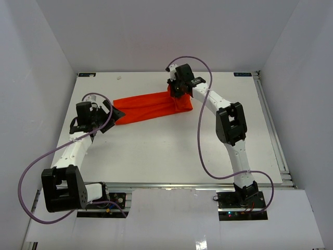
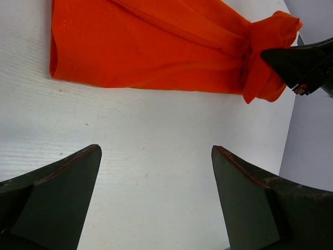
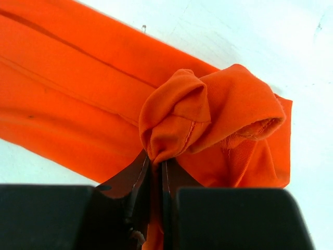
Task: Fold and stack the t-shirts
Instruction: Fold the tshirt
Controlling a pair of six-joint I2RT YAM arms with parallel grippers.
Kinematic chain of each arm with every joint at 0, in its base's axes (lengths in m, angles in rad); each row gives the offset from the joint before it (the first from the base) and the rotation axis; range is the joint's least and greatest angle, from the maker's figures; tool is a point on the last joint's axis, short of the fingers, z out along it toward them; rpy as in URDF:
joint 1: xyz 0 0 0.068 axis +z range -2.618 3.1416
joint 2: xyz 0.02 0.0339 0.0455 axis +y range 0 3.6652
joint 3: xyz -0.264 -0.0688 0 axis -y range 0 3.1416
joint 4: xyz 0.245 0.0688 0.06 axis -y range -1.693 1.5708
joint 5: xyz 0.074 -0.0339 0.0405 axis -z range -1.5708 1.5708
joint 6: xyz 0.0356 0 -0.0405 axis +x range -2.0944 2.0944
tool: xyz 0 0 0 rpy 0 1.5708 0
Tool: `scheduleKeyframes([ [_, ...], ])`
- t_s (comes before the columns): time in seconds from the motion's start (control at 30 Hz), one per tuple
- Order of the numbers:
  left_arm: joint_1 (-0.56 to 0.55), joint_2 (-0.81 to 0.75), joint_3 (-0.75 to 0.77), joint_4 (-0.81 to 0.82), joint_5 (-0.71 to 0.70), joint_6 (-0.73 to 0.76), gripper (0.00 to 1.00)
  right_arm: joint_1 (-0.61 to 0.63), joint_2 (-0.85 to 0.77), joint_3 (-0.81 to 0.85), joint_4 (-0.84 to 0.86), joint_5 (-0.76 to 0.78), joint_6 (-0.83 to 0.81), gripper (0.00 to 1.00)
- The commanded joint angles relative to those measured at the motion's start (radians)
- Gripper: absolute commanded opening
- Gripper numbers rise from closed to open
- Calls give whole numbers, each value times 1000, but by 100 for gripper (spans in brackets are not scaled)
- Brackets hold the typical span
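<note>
- One t-shirt [image 1: 153, 107] on my screens: bright orange-red, plain, soft fabric, no print that I can see.
- It lies on the white table [image 1: 171, 156] as a long narrow band in the far half. It runs from the left-middle across to the far centre, with the right end a little farther away than the left.
- Lengthwise creases and layered folds run along the band. The left end lies flat and shows a stitched hem in the left wrist view.
- The right end is gathered into a rounded knot of cloth. A ribbed edge shows just beside the bunch.
- The right gripper [image 3: 155, 166] is clamped on that bunch, its jaws pressed together with fabric pinched between them and bulging out beyond the tips.
- The left gripper [image 2: 156, 151] is over bare table by the left end of the band. Its jaws are spread wide with nothing between them, and the cloth lies beyond the tips, not touching.
</note>
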Motion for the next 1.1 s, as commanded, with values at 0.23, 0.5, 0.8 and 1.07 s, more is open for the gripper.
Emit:
scheduleKeyframes([
  [0.23, 2, -60, -26, 9, 23, -4, 98, 14, 76, 83, 65, 90, 81, 7],
  [0.5, 4, -73, -36, -4, 20, -9, 98, 17, 110, 92, 95, 102, 134, 8],
  [0.8, 4, -81, -41, -16, 19, -6, 98, 23, 96, 101, 110, 101, 175, 9],
  [1.07, 4, -73, -46, -10, 25, -6, 98, 29, 69, 106, 128, 68, 193, 9],
])
